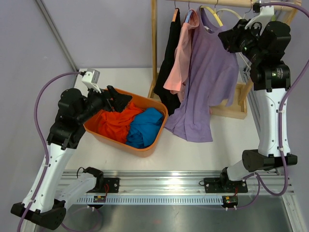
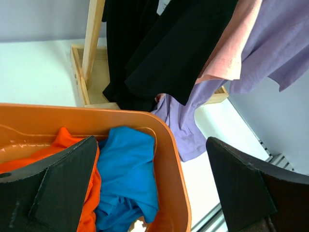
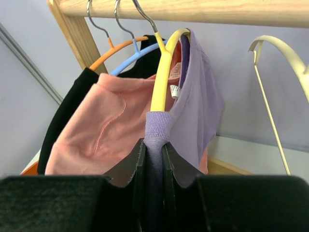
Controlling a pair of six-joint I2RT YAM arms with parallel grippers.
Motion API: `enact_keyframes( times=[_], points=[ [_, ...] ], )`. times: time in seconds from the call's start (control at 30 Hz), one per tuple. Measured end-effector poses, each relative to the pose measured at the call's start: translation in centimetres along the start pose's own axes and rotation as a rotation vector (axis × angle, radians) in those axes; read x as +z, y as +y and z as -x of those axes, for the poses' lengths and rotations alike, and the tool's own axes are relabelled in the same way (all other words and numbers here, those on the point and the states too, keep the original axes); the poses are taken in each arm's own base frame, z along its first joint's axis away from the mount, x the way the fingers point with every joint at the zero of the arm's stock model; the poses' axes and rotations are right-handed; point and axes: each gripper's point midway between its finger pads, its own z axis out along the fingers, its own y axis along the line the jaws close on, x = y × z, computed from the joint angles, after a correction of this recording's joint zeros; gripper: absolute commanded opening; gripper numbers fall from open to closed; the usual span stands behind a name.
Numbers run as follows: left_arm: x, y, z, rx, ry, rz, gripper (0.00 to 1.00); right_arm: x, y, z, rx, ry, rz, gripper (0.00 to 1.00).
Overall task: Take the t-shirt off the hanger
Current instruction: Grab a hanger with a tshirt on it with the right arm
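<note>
Fabric of the purple t-shirt [image 3: 195,111] sits pinched in the right end effector [image 3: 153,159] just below the wooden rail [image 3: 217,9], on its yellow hanger [image 3: 161,72] — a grip for peeling the shoulder off; the left end effector [image 2: 150,145] gapes well left of the rail.

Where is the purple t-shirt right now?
In the top view, the purple t-shirt hangs on the rack at the right, beside the pink shirt, pinched by the right gripper.

Lilac t-shirt [image 1: 207,82]; yellow hanger [image 3: 159,82]; pink shirt [image 1: 178,63]; black garment [image 1: 170,48]; orange basket [image 1: 137,147]; blue cloth [image 1: 145,126]; red-orange cloth [image 1: 113,121]; white desk [image 1: 193,154]; all fabrics plain.
</note>
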Motion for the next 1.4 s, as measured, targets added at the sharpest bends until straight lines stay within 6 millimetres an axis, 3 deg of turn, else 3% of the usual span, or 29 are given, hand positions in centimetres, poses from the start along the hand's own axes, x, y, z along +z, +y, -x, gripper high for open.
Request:
enact_keyframes(
  times=[0.17,0.3,0.43,0.63,0.77,1.0,1.23,1.4],
  points=[
    [0.2,-0.6,0.2,0.072,-0.011,-0.050,0.99,-3.5,0.3,-0.7,-0.048,0.024,0.011,0.00],
    [0.5,-1.7,-0.5,0.138,0.001,-0.130,0.99,-7.6,0.8,-2.9,-0.106,0.085,0.024,0.00],
    [1.3,-4.6,-2.2,0.229,0.044,-0.263,0.99,-12.0,1.7,-7.1,-0.160,0.191,0.056,0.00],
    [2.8,-8.6,-6.2,0.411,0.134,-0.455,0.99,-18.5,3.3,-15.6,-0.203,0.437,0.164,0.00],
    [3.3,-9.5,-7.4,0.535,0.126,-0.536,0.99,-21.7,5.0,-18.2,-0.230,0.527,0.279,0.00],
    [6.2,-11.2,-8.6,0.656,0.127,-0.662,0.99,-25.0,8.3,-19.2,-0.270,0.543,0.490,0.00],
    [7.7,-12.9,-10.8,0.708,0.158,-0.756,0.99,-24.9,10.4,-17.7,-0.323,0.469,0.650,0.00],
    [8.1,-14.9,-9.6,0.754,0.118,-0.798,0.92,-24.6,11.1,-17.0,-0.340,0.434,0.716,0.00]
  ],
)
